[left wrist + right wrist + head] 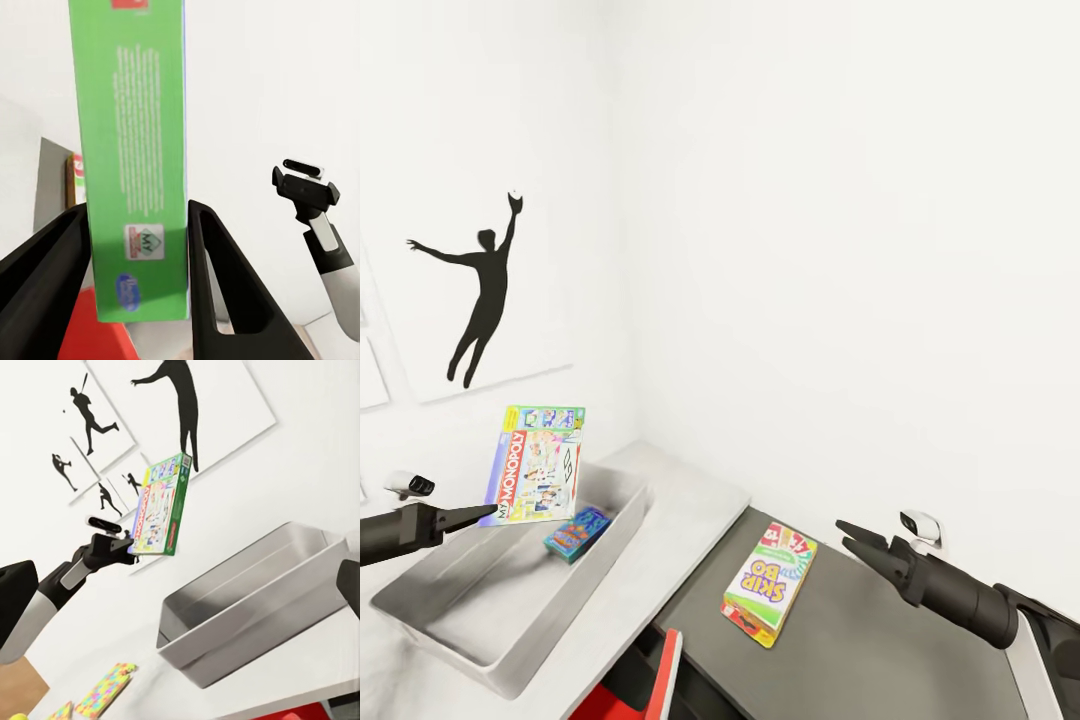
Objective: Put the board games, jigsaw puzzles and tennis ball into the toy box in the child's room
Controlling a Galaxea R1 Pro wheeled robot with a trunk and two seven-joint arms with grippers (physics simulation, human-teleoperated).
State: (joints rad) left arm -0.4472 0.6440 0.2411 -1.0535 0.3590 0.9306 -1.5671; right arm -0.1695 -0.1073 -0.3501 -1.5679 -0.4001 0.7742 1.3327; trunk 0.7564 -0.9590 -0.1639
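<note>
Gripping the Monopoly box (535, 465) by its lower corner, the left hand (478, 514) holds it upright above the toy box (615, 540).

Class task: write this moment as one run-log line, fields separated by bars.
left gripper: shut on colourful Monopoly board game box, above grey toy box | right gripper: open, empty | Skip-Bo box: on dark table

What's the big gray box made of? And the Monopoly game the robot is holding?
The toy box looks like brushed metal: gray, dull sheen, thin straight walls. The Monopoly game looks like printed cardboard: flat, sharp-edged, colourful and slightly glossy. Being a render, neither is certain.
</note>
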